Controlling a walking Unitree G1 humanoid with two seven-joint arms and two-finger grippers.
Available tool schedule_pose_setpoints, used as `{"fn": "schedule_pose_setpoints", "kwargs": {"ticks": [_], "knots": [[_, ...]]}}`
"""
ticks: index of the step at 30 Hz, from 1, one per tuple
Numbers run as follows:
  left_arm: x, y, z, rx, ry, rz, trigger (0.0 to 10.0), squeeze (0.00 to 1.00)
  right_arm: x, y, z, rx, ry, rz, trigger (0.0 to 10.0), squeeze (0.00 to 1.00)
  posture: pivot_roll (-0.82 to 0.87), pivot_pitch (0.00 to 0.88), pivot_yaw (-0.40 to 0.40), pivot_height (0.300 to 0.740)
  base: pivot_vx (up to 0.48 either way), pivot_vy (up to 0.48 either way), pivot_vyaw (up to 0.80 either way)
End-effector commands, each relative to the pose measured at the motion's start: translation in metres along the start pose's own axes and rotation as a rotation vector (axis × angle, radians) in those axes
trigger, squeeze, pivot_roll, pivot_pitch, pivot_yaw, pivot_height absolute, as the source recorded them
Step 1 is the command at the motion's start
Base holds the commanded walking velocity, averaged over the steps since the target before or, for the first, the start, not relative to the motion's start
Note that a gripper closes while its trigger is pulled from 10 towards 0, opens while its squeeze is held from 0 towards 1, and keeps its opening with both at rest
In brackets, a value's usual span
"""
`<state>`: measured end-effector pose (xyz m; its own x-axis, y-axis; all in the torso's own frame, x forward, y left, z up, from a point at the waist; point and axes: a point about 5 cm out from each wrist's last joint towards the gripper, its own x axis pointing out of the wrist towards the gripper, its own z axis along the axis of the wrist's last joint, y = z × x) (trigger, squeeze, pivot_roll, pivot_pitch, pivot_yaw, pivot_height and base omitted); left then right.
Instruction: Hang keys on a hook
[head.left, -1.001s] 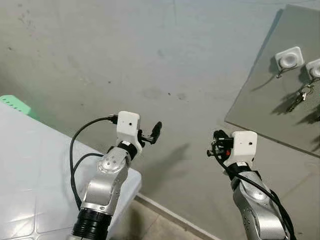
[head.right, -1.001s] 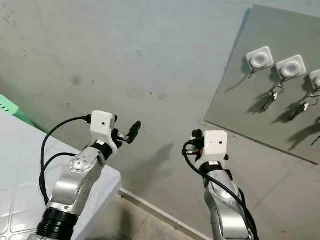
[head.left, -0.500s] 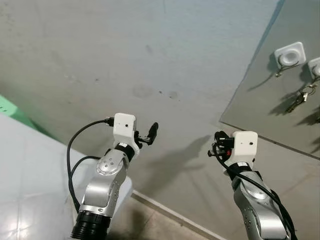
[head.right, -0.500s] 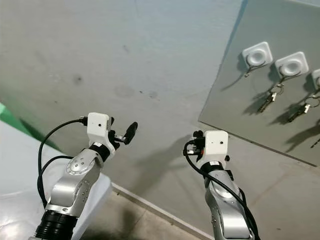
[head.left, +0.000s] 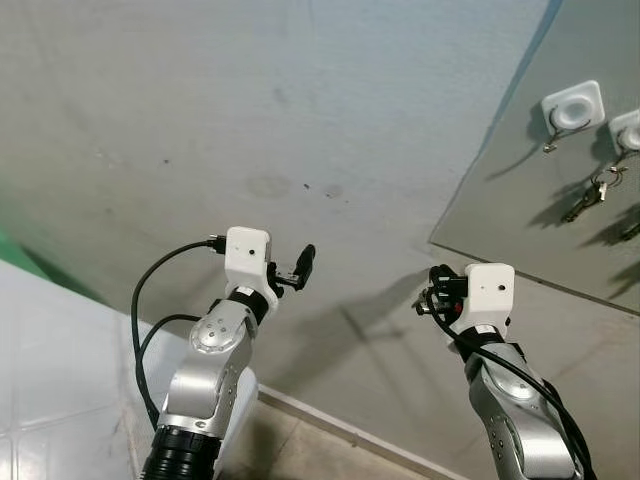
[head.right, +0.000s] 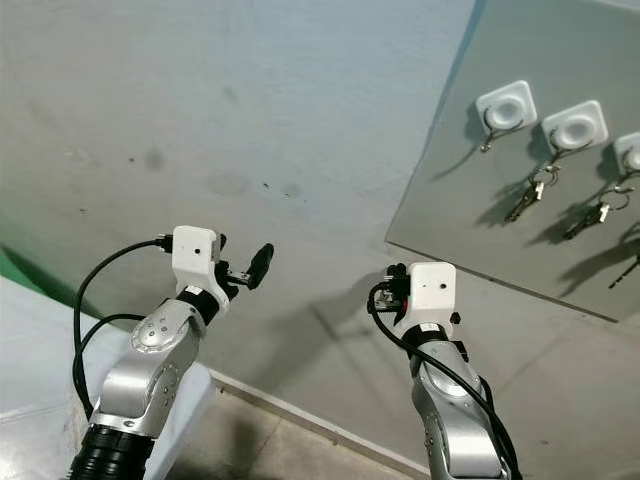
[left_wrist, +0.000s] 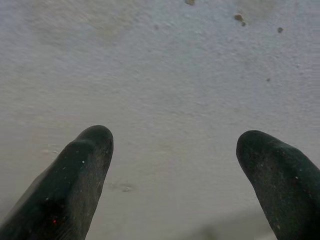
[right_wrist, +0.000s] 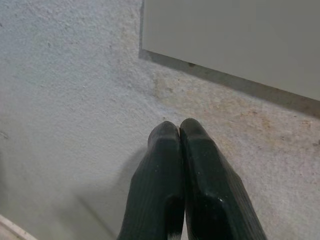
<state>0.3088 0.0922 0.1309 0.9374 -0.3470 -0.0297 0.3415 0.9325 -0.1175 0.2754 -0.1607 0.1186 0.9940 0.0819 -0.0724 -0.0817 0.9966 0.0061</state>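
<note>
Right gripper (right_wrist: 179, 131) pressed shut on nothing, left gripper (left_wrist: 172, 150) spread wide, both facing bare wall (head.left: 250, 110). Keys (head.right: 525, 198) already dangling from hooks (head.right: 506, 106) near board's (head.right: 470, 200) top edge. Likely risk: reaching up empty-handed and knocking hung keys loose.

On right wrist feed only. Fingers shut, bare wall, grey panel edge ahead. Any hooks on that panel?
Observer: Yes. The grey panel carries three white hooks, up and to the right of the right hand.
Operator: Any free?
Observer: The leftmost hook is empty.
Operator: The others?
Observer: The middle hook holds a key, and the right hook holds keys.
Operator: Left hand?
Observer: The left hand is open and faces bare wall.
</note>
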Motion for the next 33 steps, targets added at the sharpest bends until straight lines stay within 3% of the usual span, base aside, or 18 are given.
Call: {"fn": "schedule_pose_setpoints", "kwargs": {"ticks": [1,7,9,15,26,29,33], "knots": [[0.0,-0.004,0.005,0.03,-0.024,-0.018,10.0,0.0,0.0,-0.004,0.002,-0.009,0.001,-0.015,10.0,0.0,0.03,0.034,-0.086,0.74,0.0,0.0,-0.73],[-0.002,-0.006,0.005,-0.01,-0.026,-0.031,10.0,0.0,0.0,-0.004,0.001,-0.012,0.008,-0.015,10.0,0.0,0.03,0.03,-0.086,0.74,0.0,-0.218,-0.73],[-0.001,-0.007,0.005,-0.069,-0.025,-0.032,10.0,0.0,-0.001,-0.004,0.001,-0.014,0.009,-0.013,10.0,0.0,0.03,0.03,-0.086,0.74,0.0,0.0,-0.73],[0.001,-0.006,0.004,-0.017,-0.02,0.031,10.0,0.0,0.0,-0.003,0.0,-0.015,0.012,-0.003,10.0,0.0,0.03,0.018,-0.09,0.74,0.0,0.0,-0.52],[0.001,-0.006,0.0,-0.031,-0.002,0.045,10.0,0.0,-0.002,-0.001,0.002,-0.006,-0.003,0.012,10.0,0.0,0.03,0.001,-0.092,0.74,0.0,0.0,0.0],[-0.001,-0.013,0.003,-0.036,-0.027,-0.032,10.0,0.0,-0.002,0.0,0.004,-0.003,-0.022,0.021,10.0,0.0,0.03,0.001,-0.093,0.74,0.0,0.0,0.0],[0.0,-0.028,0.016,0.046,-0.073,-0.157,10.0,0.0,-0.001,0.003,0.017,0.003,-0.104,0.058,10.0,0.0,0.03,0.005,-0.093,0.74,0.0,0.0,0.0]]}}
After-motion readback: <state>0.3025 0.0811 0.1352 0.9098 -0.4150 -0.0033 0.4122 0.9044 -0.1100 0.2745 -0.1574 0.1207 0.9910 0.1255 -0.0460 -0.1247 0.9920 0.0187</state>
